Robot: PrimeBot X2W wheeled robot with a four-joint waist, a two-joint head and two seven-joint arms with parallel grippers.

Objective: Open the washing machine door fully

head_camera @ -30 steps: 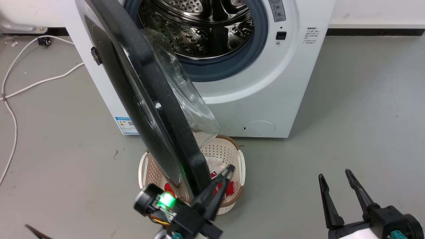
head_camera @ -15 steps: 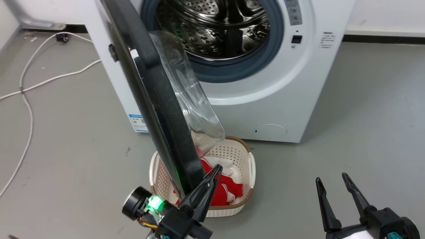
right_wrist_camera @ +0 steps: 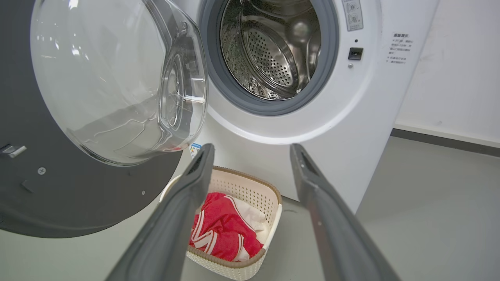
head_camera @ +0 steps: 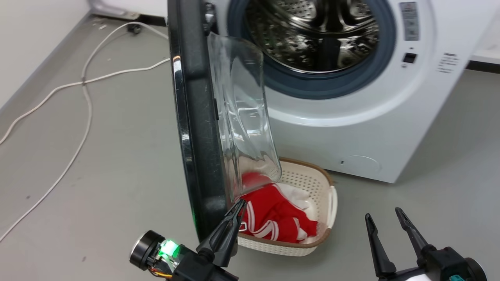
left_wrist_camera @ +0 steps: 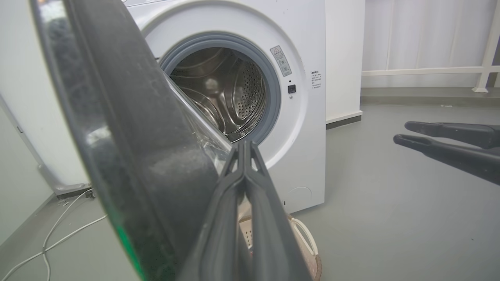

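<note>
The washing machine door [head_camera: 195, 136] stands swung out from the washing machine [head_camera: 351, 132], edge-on in the head view, with its glass bowl window [head_camera: 242, 117] bulging toward the open drum [head_camera: 312, 35]. The left gripper [head_camera: 238, 205] has its jaws pressed together with nothing between them. Their shared tip sits at the door's lower inner edge, right under the bottom of the glass bowl, on the side of the door that faces the machine. In the left wrist view the door [left_wrist_camera: 129, 128] rises just to the left of the joined fingers [left_wrist_camera: 250, 218] and close against them, though actual contact cannot be told. The right gripper [head_camera: 383, 214] has its jaws spread apart and empty, well off to the right of the door and well above the floor. In its own wrist view the door's dark inner face [right_wrist_camera: 58, 195] and glass [right_wrist_camera: 117, 86] lie to the left of and beyond its left finger. A white basket [head_camera: 331, 203] holding a red garment [head_camera: 277, 222] sits on the floor between the two grippers, just beyond the left fingertip.
</note>
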